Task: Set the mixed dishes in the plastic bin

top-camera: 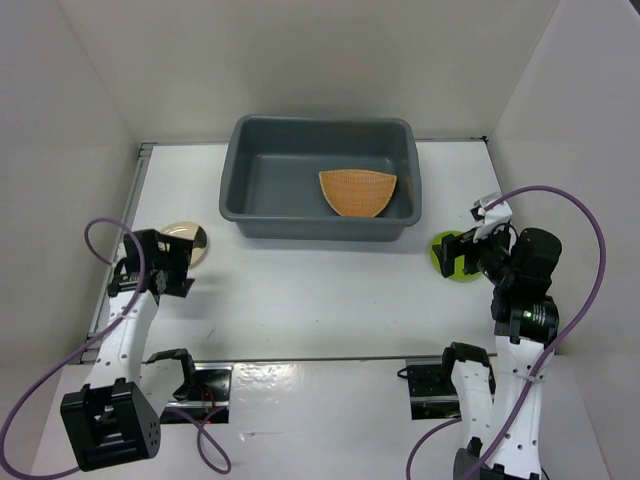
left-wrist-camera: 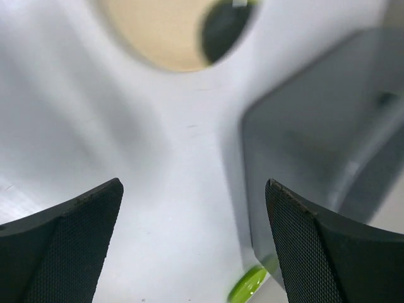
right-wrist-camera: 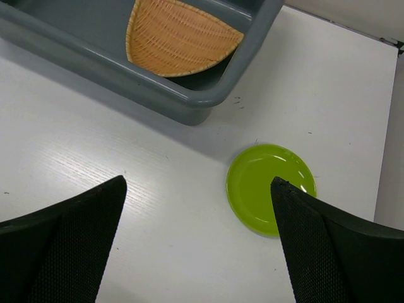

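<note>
Left gripper fingers spread wide, empty, just short of cream saucer by worktop's left edge, right gripper likewise released, empty, beside lime-green plate near right edge, orange woven plate inside grey bin at far edge

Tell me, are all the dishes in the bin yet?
Not yet. The orange plate lies in the bin. Nothing is held: the left gripper and right gripper are both open. The saucer and the green plate sit on the table outside it.
</note>
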Tool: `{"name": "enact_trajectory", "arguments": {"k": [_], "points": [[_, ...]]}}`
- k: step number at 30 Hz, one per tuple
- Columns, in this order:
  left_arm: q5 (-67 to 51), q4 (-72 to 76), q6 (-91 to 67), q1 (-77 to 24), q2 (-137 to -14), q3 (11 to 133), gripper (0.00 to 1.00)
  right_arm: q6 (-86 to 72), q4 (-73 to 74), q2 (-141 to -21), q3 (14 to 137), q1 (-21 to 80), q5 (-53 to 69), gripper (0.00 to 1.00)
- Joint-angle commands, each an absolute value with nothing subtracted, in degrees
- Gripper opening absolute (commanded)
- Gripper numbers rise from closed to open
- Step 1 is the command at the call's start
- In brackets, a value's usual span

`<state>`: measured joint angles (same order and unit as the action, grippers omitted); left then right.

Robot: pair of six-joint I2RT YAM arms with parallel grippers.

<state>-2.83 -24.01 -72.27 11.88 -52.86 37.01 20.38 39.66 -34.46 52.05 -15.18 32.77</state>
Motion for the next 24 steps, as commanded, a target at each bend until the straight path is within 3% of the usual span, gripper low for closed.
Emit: {"name": "enact_trajectory", "arguments": {"k": [1, 10, 20, 24], "points": [[-1.2, -23.8, -82.3, 13.0, -51.2, 36.0, 0.99, 19.6, 37.7, -33.6, 52.1, -16.0, 33.0, 0.99], [13.0, -27.9, -86.5, 13.0, -53.1, 36.7, 0.99, 19.6, 37.7, -33.0, 52.1, -16.0, 33.0, 0.99], [10.5, -15.2, -92.0, 13.0, -51.8, 26.5, 0.99, 19.6, 37.7, -33.6, 52.1, -16.6, 33.0, 0.99], [8.2, -9.9, -93.3, 14.1, -56.8, 24.1, 0.99, 19.6, 37.7, -34.1, 52.1, -16.6, 33.0, 0.99]]}}
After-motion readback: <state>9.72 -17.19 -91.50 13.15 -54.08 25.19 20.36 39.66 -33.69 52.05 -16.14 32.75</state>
